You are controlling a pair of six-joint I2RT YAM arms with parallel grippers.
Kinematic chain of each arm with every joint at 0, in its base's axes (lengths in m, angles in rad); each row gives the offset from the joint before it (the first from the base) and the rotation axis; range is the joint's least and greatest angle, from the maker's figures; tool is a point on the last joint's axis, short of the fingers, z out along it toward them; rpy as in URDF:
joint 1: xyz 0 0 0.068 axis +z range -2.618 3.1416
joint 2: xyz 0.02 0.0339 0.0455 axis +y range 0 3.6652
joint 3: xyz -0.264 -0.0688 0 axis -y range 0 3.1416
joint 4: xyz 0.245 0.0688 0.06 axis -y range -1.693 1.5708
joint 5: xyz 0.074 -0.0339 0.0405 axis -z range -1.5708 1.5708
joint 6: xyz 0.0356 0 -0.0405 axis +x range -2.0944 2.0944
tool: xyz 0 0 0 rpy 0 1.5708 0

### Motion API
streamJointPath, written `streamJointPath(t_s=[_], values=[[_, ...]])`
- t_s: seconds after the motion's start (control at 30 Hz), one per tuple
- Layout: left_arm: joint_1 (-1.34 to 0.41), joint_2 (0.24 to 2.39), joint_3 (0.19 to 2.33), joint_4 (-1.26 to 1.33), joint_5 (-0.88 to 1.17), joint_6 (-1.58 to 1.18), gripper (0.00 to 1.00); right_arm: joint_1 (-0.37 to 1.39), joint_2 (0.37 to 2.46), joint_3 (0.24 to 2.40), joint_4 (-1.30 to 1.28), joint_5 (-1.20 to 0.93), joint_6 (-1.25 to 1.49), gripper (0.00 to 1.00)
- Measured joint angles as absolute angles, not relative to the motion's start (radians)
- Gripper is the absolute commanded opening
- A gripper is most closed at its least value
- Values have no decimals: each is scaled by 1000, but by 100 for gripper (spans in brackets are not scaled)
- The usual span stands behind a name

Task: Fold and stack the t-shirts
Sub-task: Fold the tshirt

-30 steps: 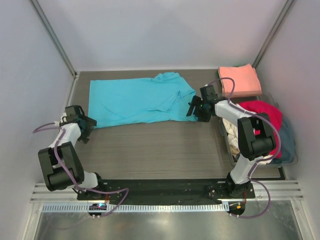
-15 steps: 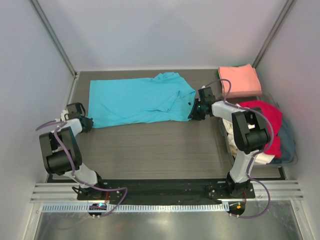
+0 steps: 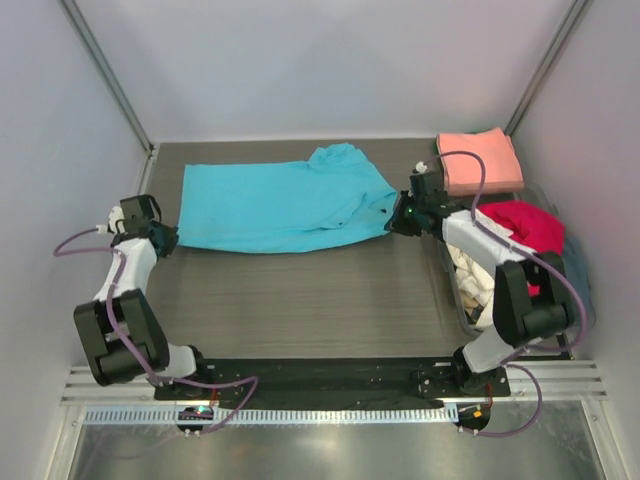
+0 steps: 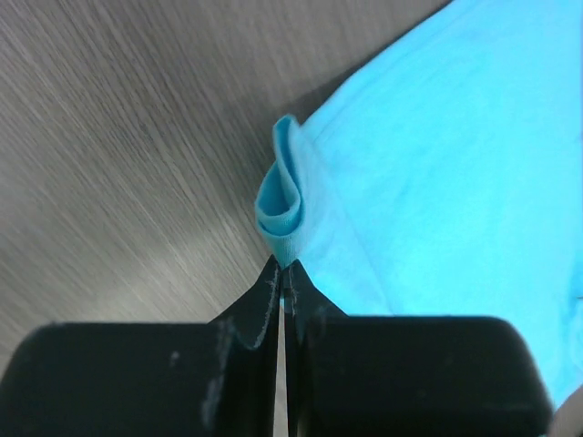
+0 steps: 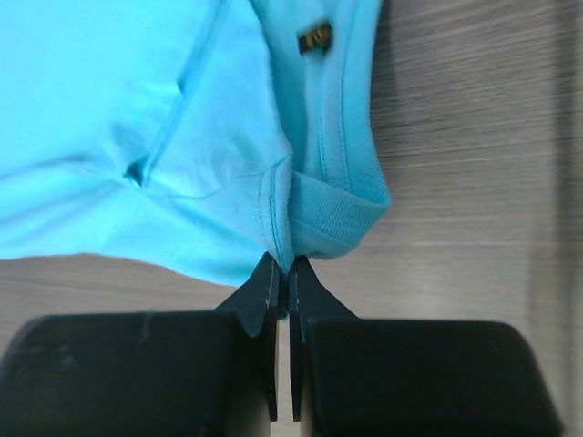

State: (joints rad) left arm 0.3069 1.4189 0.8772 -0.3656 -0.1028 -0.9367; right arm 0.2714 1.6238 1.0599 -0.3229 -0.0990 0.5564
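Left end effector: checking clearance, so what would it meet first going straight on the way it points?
The turquoise t-shirt: the left end effector is shut on its rolled edge, right ahead.

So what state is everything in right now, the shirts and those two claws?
turquoise t-shirt: spread out flat, pinched at both ends.
salmon-pink t-shirt: neatly folded, lying at the far right.
red t-shirt: crumpled and unfolded, on the right.
left gripper: shut on the turquoise t-shirt's edge.
right gripper: shut on the turquoise t-shirt beside its collar.
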Motion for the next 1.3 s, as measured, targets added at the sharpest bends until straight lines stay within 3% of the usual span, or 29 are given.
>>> streamJointPath(t_s=[0.3, 0.4, 0.43, 0.47, 0.57, 0.63, 0.77, 0.9, 1.07, 1.3], values=[[310, 1132, 821, -525, -100, -885, 1, 272, 1277, 895, -400, -54, 554, 1], [310, 1026, 779, -593, -100, -881, 13, 272, 1206, 818, -442, -47, 564, 1], [310, 992, 768, -616, -99, -881, 22, 272, 1180, 793, -458, -44, 569, 2], [310, 954, 760, -642, -100, -878, 47, 272, 1152, 770, -476, -41, 575, 16], [311, 869, 756, -706, -97, -876, 81, 272, 1044, 713, -540, -28, 611, 65], [313, 831, 757, -737, -97, -876, 83, 272, 978, 699, -575, -23, 623, 71], [315, 792, 784, -778, -101, -856, 84, 272, 884, 704, -621, -20, 630, 72], [315, 863, 855, -770, -48, -804, 81, 272, 953, 803, -645, -20, 600, 72], [314, 1071, 986, -725, 33, -689, 80, 272, 1278, 1089, -603, 2, 520, 72], [269, 1131, 916, -708, 78, -583, 79, 272, 1936, 1707, -503, 34, 395, 72]])
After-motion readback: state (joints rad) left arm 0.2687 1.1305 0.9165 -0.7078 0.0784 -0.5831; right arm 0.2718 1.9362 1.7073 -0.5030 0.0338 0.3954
